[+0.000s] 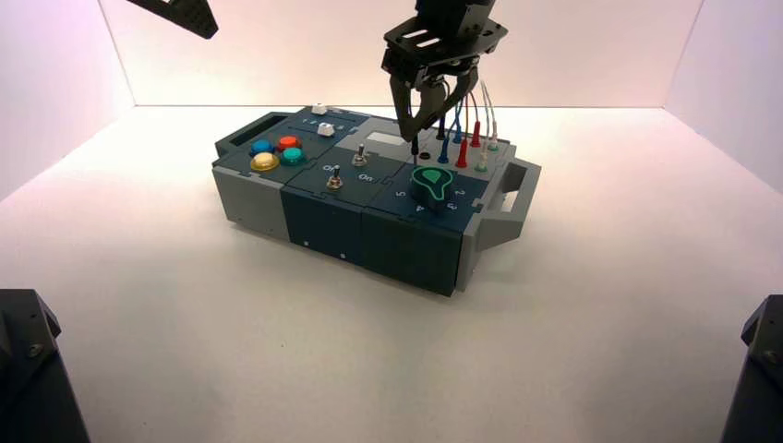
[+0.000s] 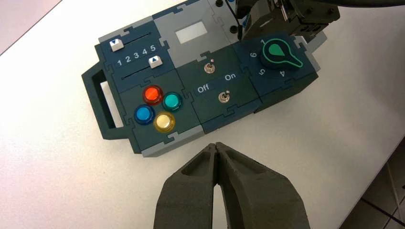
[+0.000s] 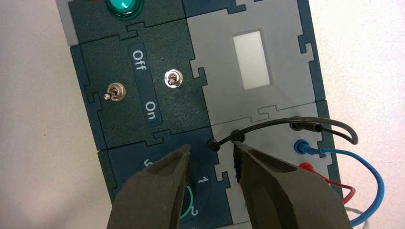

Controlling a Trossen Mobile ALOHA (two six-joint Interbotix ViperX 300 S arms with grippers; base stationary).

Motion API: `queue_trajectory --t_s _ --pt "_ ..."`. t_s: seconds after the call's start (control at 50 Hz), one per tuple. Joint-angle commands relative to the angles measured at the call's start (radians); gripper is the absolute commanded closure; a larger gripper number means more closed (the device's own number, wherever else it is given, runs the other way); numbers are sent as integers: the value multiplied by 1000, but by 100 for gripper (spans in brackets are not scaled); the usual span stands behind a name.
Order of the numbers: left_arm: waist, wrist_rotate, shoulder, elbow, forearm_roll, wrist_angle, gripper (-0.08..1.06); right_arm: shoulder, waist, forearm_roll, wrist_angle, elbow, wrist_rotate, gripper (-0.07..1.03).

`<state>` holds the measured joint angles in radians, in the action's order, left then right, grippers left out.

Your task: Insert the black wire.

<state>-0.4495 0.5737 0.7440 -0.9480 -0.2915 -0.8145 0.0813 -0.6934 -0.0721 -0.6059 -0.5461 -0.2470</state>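
The black wire [image 3: 282, 122] arches low over the grey socket panel [image 3: 272, 148]. One black plug [image 3: 305, 126] sits in the far socket of the row. The other plug [image 3: 215, 144] stands upright at the panel's edge by the knob, beside an empty socket [image 3: 237, 137]; whether its tip is seated is hidden. My right gripper [image 3: 210, 149] hangs straight above, open, its fingertips on either side of that plug without touching it. From above, the same plug [image 1: 414, 145] shows just below the right gripper [image 1: 420, 131]. My left gripper [image 2: 216, 145] is shut and empty, held off the box's button side.
A blue wire [image 3: 375, 186], a red wire [image 3: 336, 183] and a white one are plugged in next to the black one. The green knob [image 1: 431, 182] lies right under the right fingers. Two toggle switches [image 2: 208, 67], the coloured buttons [image 2: 153, 94], two sliders [image 2: 154, 61] and a white window [image 3: 251, 59] fill the box.
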Motion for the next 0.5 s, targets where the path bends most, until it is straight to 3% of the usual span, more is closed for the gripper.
queue_trajectory --t_s 0.02,0.5 --pt "-2 5 5 18 0 5 101 -14 -3 6 3 25 -5 48" --pt "-2 6 5 18 2 5 101 8 -2 9 3 43 -2 60"
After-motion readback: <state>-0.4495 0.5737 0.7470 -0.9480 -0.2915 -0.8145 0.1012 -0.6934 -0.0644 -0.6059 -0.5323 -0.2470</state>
